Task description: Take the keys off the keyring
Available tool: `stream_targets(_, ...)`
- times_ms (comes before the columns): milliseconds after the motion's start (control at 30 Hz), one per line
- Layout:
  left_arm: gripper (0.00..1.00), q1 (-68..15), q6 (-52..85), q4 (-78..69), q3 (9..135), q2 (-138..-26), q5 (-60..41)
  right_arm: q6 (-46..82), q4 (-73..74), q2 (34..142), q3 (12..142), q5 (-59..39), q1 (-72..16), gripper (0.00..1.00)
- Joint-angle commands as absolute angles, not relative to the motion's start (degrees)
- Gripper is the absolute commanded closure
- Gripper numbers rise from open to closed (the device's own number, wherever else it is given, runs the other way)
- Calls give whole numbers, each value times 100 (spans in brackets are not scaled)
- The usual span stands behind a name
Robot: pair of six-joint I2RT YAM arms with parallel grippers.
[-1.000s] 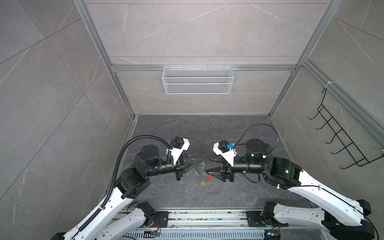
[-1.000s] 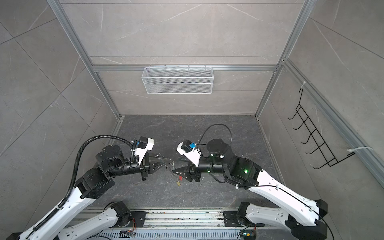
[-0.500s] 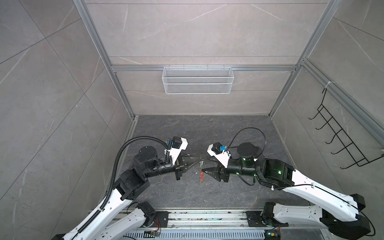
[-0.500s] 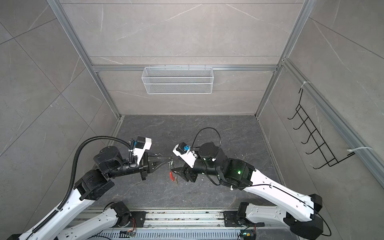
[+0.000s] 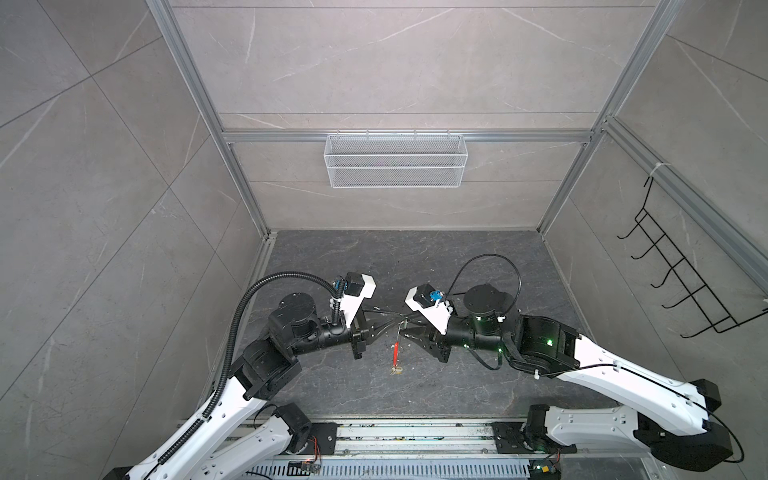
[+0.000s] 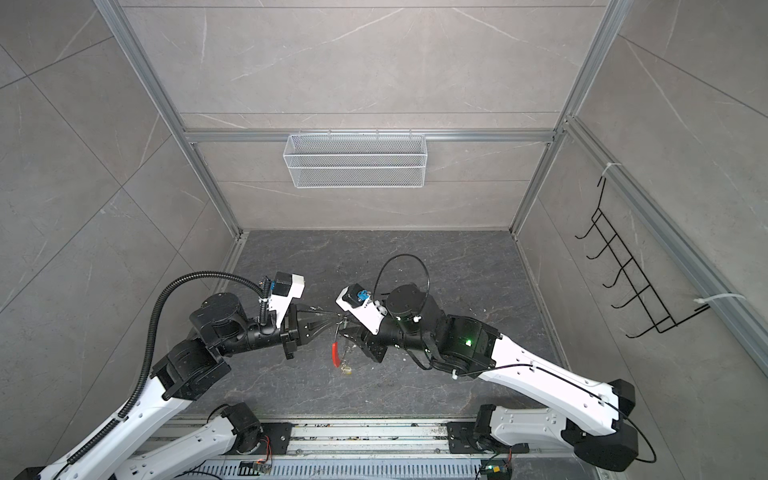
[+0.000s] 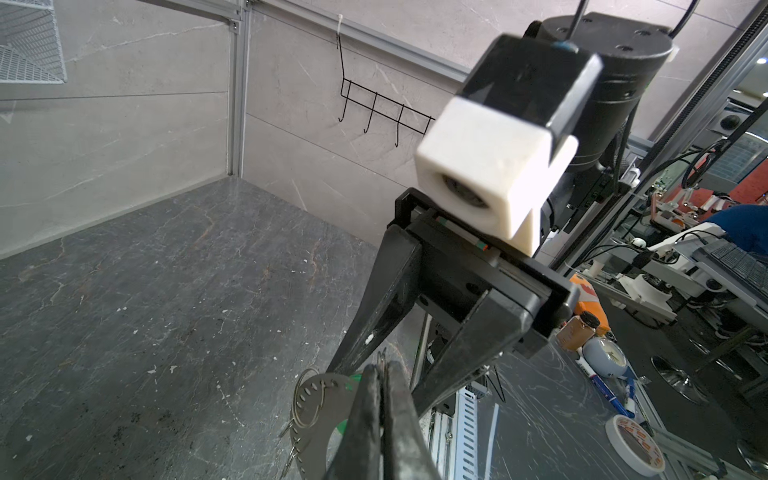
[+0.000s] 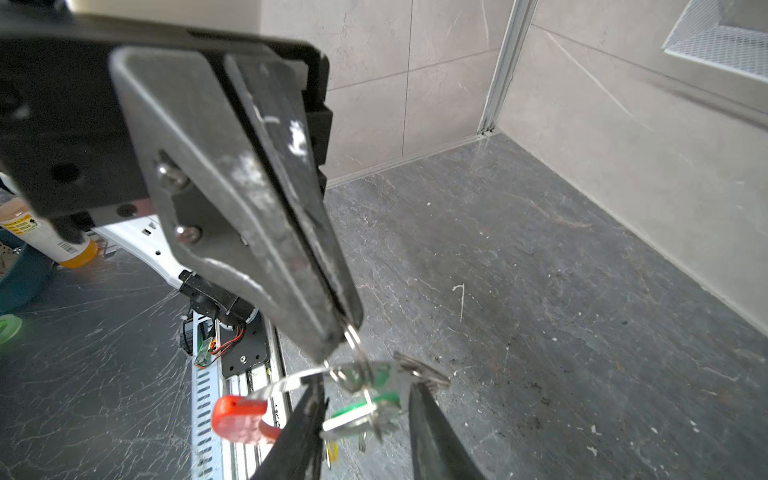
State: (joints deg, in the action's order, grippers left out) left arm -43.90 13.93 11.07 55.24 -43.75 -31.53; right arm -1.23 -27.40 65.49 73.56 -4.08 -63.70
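The left gripper (image 8: 340, 337), jaws pressed together, pinches a small silver ring (image 8: 353, 338) at the top of the bunch, near the middle of the dark grey stone floor (image 5: 374, 266), between the two arms. From it hangs the thin wire keyring with its red curved plastic sleeve (image 8: 239, 417), and the small yellow oblong plastic tag (image 6: 345, 370) dangles lowest, well above the floor. The right gripper (image 8: 365, 384) comes in from the right with its jaws narrowly apart, one on each side of the small green oblong plastic tag (image 8: 368, 409) and some silver metal keys (image 8: 419, 372); whether they touch, I cannot tell
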Motion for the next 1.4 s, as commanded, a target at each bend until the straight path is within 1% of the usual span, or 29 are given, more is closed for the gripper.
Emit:
stream_targets(0,100,-4403,1454,765,5541,-4264,-3051,-173,-2874,6531,7493,-189,-6441,73)
stream_targets(33,100,-4409,1459,756,5524,-4250,-3033,-172,-2887,6526,7488,-153,-6452,77)
stream_targets(233,100,-4404,1564,594,5454,-4247,-3036,-229,-2918,6625,7541,-85,-6526,91)
stream_targets(300,100,-4408,1592,526,5406,-4195,-2946,-268,-2899,6625,7550,-55,-6566,100)
stream_targets(433,100,-4405,1742,151,5166,-3997,-2625,-324,-2913,6681,7560,-118,-6657,100)
stream_targets(600,100,-4406,2068,-683,4688,-3819,-2298,-411,-2693,6784,7483,-31,-6849,100)
stream_targets(900,100,-4447,2577,-1866,4159,-3935,-2214,-453,-2130,7009,7357,-162,-6992,100)
stream_targets(1100,100,-4461,2365,-1515,4220,-3813,-2015,-385,-2280,6875,7245,-63,-6988,100)
stream_targets(1300,100,-4461,1978,-899,4289,-3575,-1527,-164,-2426,6236,6771,353,-6950,100)
stream_targets(1367,100,-4456,1923,-671,4321,-3521,-1282,-17,-2435,6057,6598,392,-6809,100)
